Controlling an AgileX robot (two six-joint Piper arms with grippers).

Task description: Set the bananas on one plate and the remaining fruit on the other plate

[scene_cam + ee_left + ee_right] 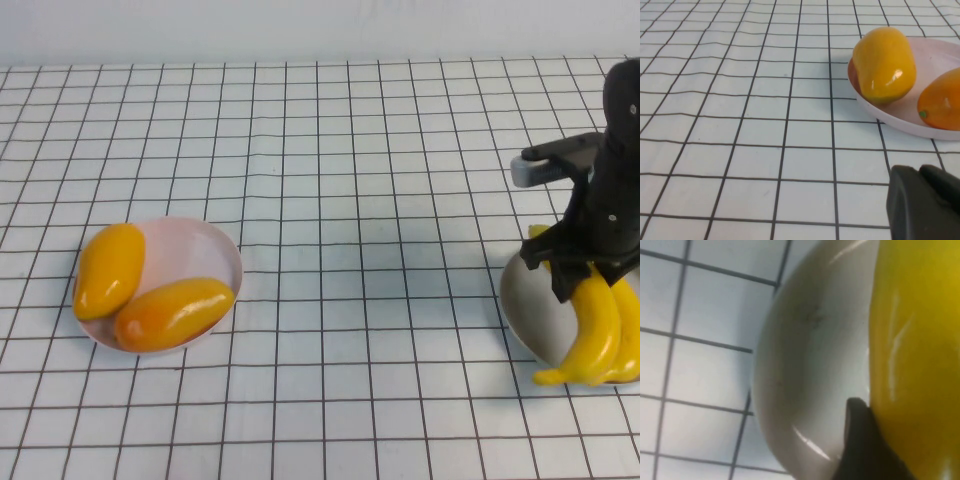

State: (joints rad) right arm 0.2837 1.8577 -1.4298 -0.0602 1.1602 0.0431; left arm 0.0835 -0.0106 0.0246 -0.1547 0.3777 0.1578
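A: Surface was a white cloth (330, 200) ruled with a black grid, covering the whole table; plain pale wall behind it.

B: Noted. Pink plate?

A: The pale pink plate (205, 245) sat on the robot's left side of the table. Both orange-yellow mango-like fruits lay in it, touching each other: one (109, 270) along the left rim, the other (173, 313) across the near rim, overhanging the edge slightly. The left wrist view showed the same plate (940, 55) with both fruits in it.

B: Left gripper?

A: The left gripper (925, 200) showed only as a dark tip in its own wrist view, above bare cloth near the pink plate, touching nothing. Its jaws were fully closed and held nothing. It was out of the high view.

B: And the right side?

A: The pale grey plate (520, 300) sat at the right edge of the table. One banana (600, 335) lay in it and the other was in or just above it, tips hanging over the near rim. The right gripper (585, 275) stood directly over their far ends, jaws around the nearer banana (592, 330). In the right wrist view one dark finger (862, 445) lay against the yellow skin (915, 350), grey plate (805, 365) beneath.

B: Gripping it, or loose?

A: Could not tell from the views whether the fingers pressed the banana or merely straddled it
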